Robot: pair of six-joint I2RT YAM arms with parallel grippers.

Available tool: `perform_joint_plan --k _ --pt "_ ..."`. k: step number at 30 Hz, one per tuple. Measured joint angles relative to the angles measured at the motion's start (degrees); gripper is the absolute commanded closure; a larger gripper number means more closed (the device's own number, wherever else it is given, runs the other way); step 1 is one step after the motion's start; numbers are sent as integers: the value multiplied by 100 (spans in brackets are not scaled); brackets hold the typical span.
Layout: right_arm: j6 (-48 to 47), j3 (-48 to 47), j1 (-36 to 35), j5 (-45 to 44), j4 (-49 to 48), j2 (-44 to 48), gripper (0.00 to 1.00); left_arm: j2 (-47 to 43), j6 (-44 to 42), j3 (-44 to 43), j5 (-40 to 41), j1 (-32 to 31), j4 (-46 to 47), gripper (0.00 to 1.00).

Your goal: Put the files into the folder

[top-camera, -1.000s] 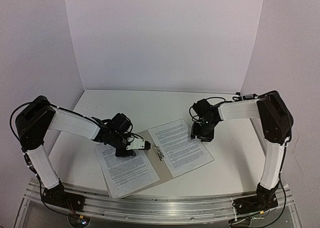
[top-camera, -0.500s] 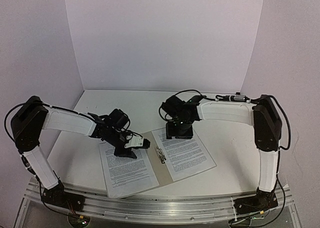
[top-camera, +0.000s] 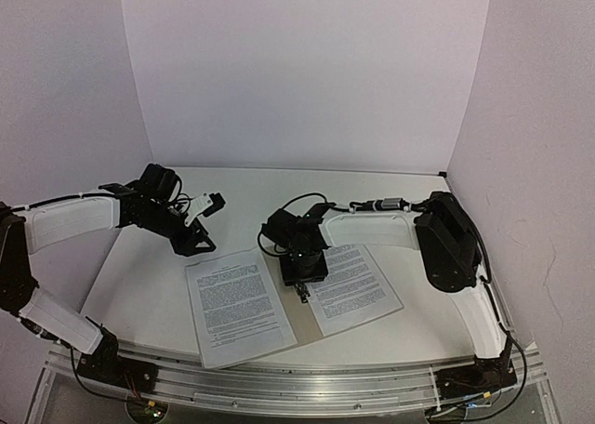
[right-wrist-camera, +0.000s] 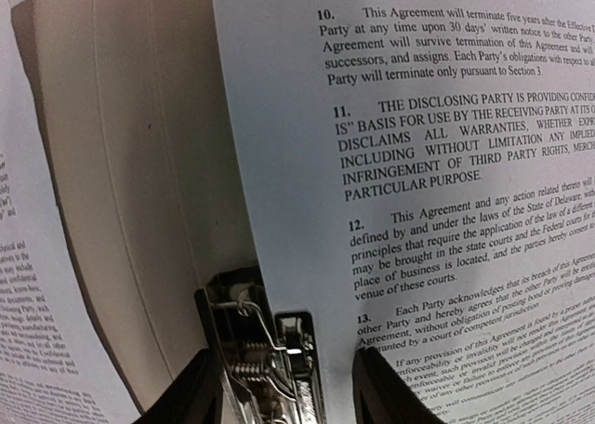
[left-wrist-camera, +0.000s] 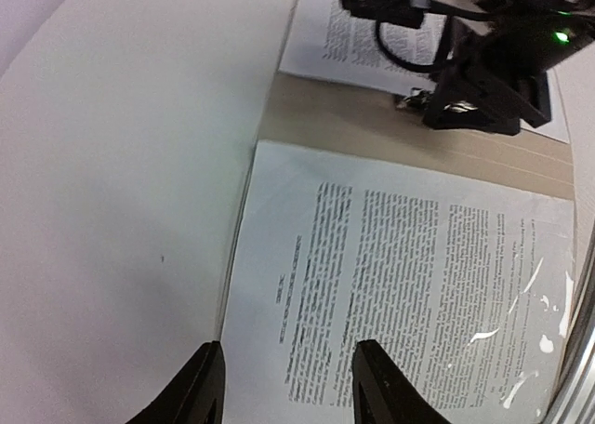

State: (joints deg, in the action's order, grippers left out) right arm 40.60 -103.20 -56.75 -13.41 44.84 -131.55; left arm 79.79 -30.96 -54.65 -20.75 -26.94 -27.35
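Observation:
The beige folder (top-camera: 305, 322) lies open near the table's front. One printed white sheet (top-camera: 237, 303) lies on its left half and another (top-camera: 358, 280) on its right half. My right gripper (top-camera: 300, 275) points down over the spine. In the right wrist view it is open (right-wrist-camera: 284, 396), its fingers on either side of the metal clip (right-wrist-camera: 270, 368), between the beige board (right-wrist-camera: 130, 164) and the right sheet (right-wrist-camera: 418, 164). My left gripper (top-camera: 209, 204) is open and empty, raised at the back left. In its wrist view (left-wrist-camera: 288, 391) it looks down on the left sheet (left-wrist-camera: 400, 284).
White walls close the table at the back and on both sides. A metal rail (top-camera: 279, 382) runs along the near edge, just in front of the folder. The right arm's black wrist (left-wrist-camera: 483, 89) stands over the spine in the left wrist view.
My right gripper has moved left from the right sheet's far edge to the folder's spine. My left gripper has lifted off the left sheet and drawn back to the far left.

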Motion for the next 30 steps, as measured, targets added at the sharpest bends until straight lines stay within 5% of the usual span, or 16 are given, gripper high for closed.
perform_joint_plan --k 5,10,15,23,30 --pt "-31 -713 -122 -354 522 -437 59 57 575 83 411 289 -208 52" --pt "-46 -890 -184 -553 708 -540 81 483 855 -59 756 365 -533 51" --pt "-15 -796 -127 -520 627 -476 90 1207 1340 -844 570 1071 -1145 38" --pt "560 2055 885 1541 -2393 1021 97 1731 2107 -1447 -157 1698 -1661 31" --pt "1145 3307 1388 2852 -4747 1233 98 2247 2507 -1314 -1088 1843 -1816 23"
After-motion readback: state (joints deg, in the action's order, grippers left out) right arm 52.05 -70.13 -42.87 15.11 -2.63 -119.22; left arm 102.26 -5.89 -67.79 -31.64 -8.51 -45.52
